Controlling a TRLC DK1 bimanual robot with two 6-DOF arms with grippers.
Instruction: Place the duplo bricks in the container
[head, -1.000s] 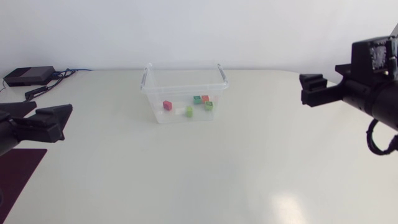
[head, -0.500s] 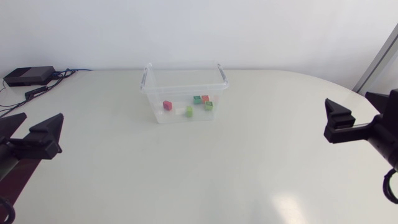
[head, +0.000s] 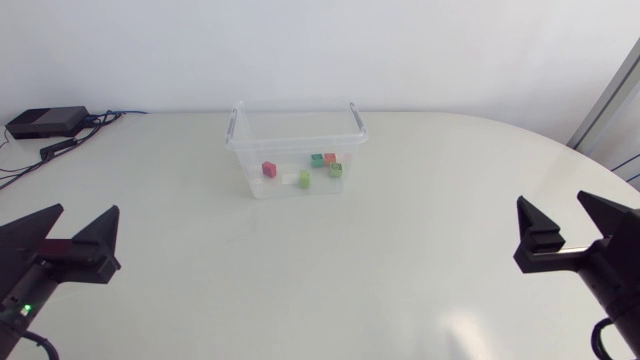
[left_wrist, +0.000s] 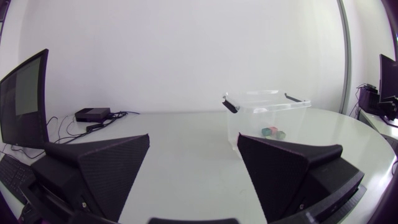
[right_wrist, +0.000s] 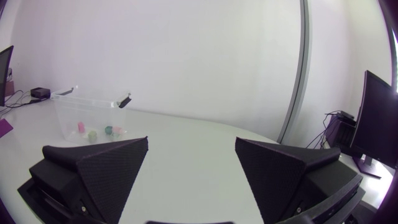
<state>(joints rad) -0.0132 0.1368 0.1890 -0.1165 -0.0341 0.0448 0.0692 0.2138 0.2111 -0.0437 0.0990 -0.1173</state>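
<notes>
A clear plastic container (head: 297, 150) stands at the back middle of the table, with several duplo bricks inside: a red one (head: 269, 169), light green ones (head: 304, 177), a teal one (head: 317, 159) and an orange one (head: 330, 158). My left gripper (head: 68, 236) is low at the left edge, open and empty. Low at the right edge, my right gripper (head: 572, 228) is also open and empty. The container (left_wrist: 266, 115) appears ahead of the left gripper (left_wrist: 194, 163) in its wrist view. It also stands far ahead of the right gripper (right_wrist: 191, 163), as container (right_wrist: 90, 112).
A black box (head: 45, 121) with cables lies at the table's back left corner. A dark red mat (head: 15, 290) lies under my left arm. The wide white tabletop (head: 330, 270) stretches between the grippers and the container.
Both arms have drawn back toward the near side edges of the table and lowered. The right gripper came down from high at the right. The bricks and container have not moved.
</notes>
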